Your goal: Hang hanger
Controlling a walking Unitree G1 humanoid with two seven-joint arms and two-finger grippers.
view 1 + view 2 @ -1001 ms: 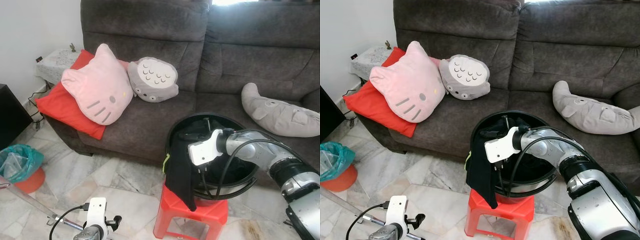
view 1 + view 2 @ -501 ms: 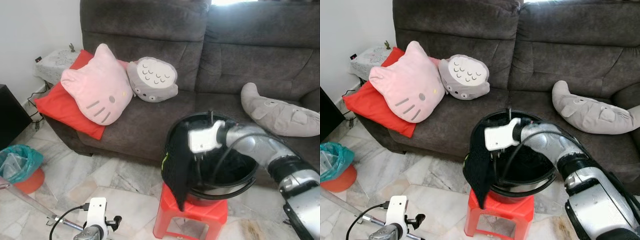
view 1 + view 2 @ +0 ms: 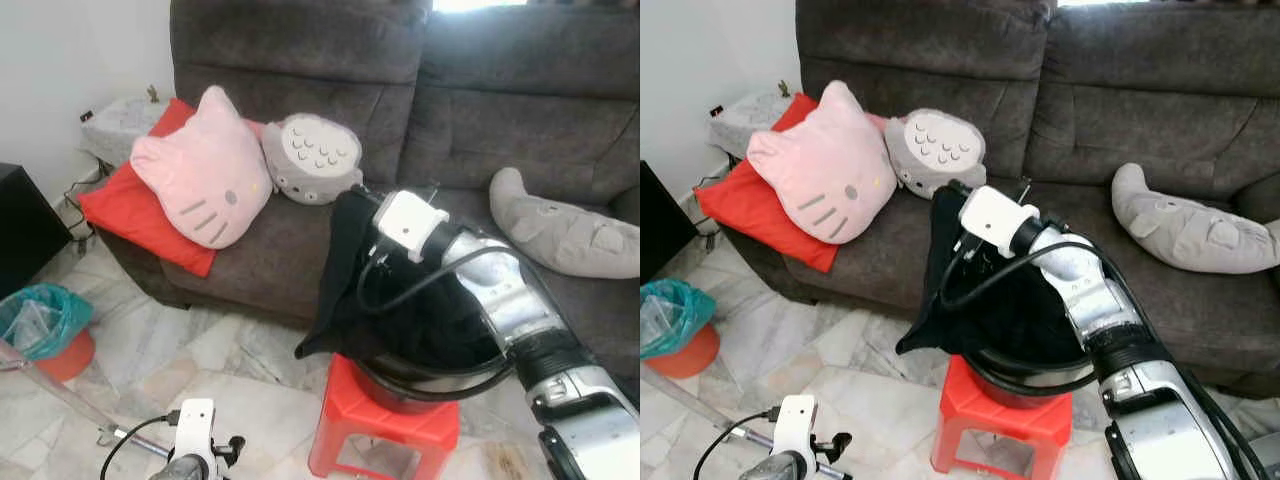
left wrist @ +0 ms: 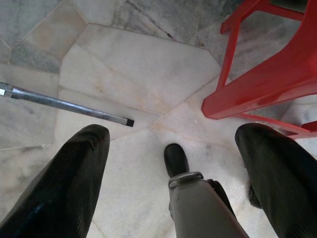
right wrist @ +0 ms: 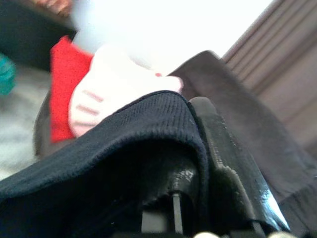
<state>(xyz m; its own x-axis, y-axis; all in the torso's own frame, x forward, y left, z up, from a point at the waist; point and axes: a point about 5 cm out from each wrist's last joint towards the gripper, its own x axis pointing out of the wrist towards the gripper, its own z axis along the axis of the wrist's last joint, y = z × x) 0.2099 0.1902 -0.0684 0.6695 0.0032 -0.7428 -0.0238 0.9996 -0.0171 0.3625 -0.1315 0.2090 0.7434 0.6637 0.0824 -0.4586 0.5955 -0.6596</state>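
Observation:
A black knit garment [image 3: 345, 270] hangs from my right gripper [image 3: 355, 212], lifted above a black round basket [image 3: 430, 378] that sits on a red plastic stool [image 3: 385, 432]. The fabric drapes over the fingers and trails down the basket's left side. In the right wrist view the knit cloth [image 5: 99, 163] is folded over one black finger [image 5: 223, 148], and the gripper is shut on it. Any hanger inside is hidden by the fabric. My left gripper [image 4: 173, 163] hangs low over the marble floor, open, with nothing between its fingers [image 4: 64, 183].
Behind the basket stands a dark grey sofa [image 3: 470, 110] with a pink cat cushion [image 3: 205, 185], a grey round cushion [image 3: 310, 160], a red pillow [image 3: 125, 205] and a grey plush [image 3: 565, 235]. A teal-lined bin [image 3: 40, 325] stands at left. A metal bar [image 4: 64, 104] lies on the floor.
My right arm has raised the black garment up out of the basket and swung it left toward the sofa. The left arm stays hanging.

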